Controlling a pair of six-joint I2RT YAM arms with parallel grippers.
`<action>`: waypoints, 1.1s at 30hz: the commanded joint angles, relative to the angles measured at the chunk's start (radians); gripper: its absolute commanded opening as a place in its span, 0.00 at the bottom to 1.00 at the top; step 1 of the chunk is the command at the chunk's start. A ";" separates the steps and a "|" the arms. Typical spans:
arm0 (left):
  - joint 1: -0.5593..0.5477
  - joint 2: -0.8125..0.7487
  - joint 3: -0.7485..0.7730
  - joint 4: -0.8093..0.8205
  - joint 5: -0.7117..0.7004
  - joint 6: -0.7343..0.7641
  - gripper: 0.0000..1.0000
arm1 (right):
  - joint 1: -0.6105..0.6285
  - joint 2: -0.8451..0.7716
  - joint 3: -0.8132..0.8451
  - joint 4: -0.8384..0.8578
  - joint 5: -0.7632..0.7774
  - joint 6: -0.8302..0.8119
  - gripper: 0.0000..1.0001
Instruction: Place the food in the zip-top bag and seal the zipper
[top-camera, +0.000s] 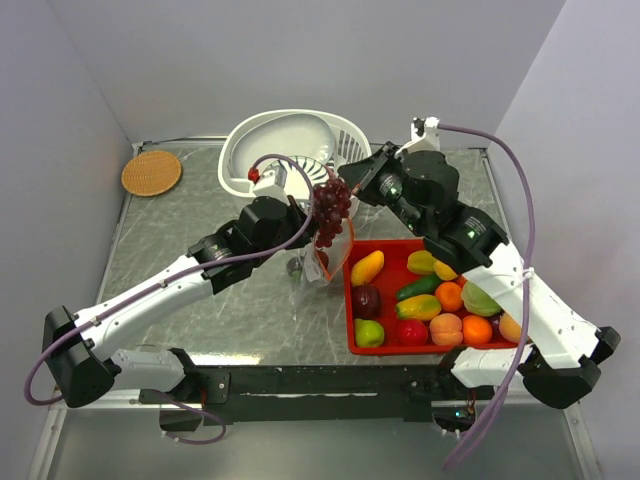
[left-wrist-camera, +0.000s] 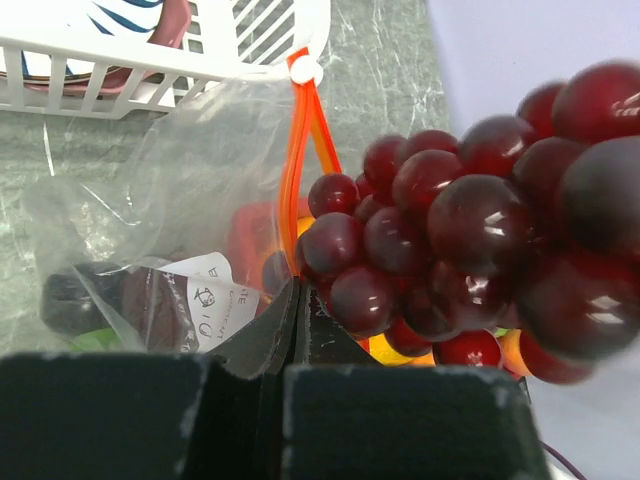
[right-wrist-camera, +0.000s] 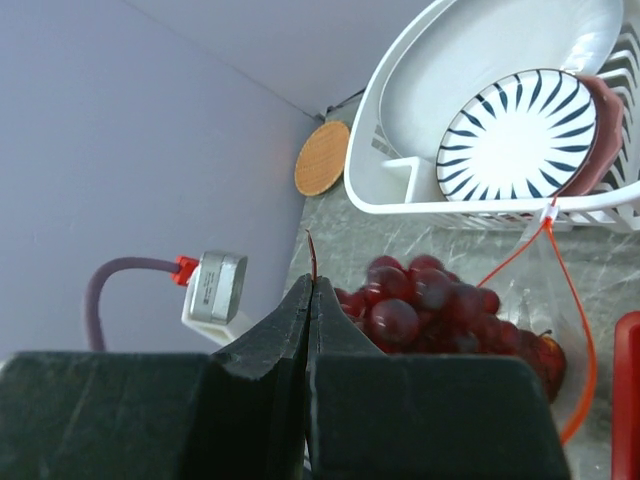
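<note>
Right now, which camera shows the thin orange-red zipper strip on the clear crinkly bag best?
Left wrist: the zipper strip runs close and unblocked, parted into an open loop beside the dark-red grapes. Right wrist shows an open orange loop, partly behind the grapes; top external, a sliver at the bag edge.

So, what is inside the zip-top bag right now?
Through the clear zip-top bag I see a white printed label and a red fruit and a dark purple-black one. The grapes hang at its mouth and cover the rest of the inside.

Left pincer (left-wrist-camera: 298, 298) and right pincer (right-wrist-camera: 310, 290) both clamped.
</note>
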 joint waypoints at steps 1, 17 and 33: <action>-0.003 -0.034 0.041 0.044 -0.015 0.000 0.01 | 0.005 -0.025 -0.073 0.106 0.025 0.039 0.00; -0.003 -0.063 0.024 0.057 -0.061 -0.028 0.01 | 0.033 -0.064 -0.236 0.105 0.017 0.054 0.00; -0.003 -0.100 -0.008 0.091 -0.059 -0.016 0.01 | 0.060 0.136 -0.165 -0.009 0.131 -0.024 0.14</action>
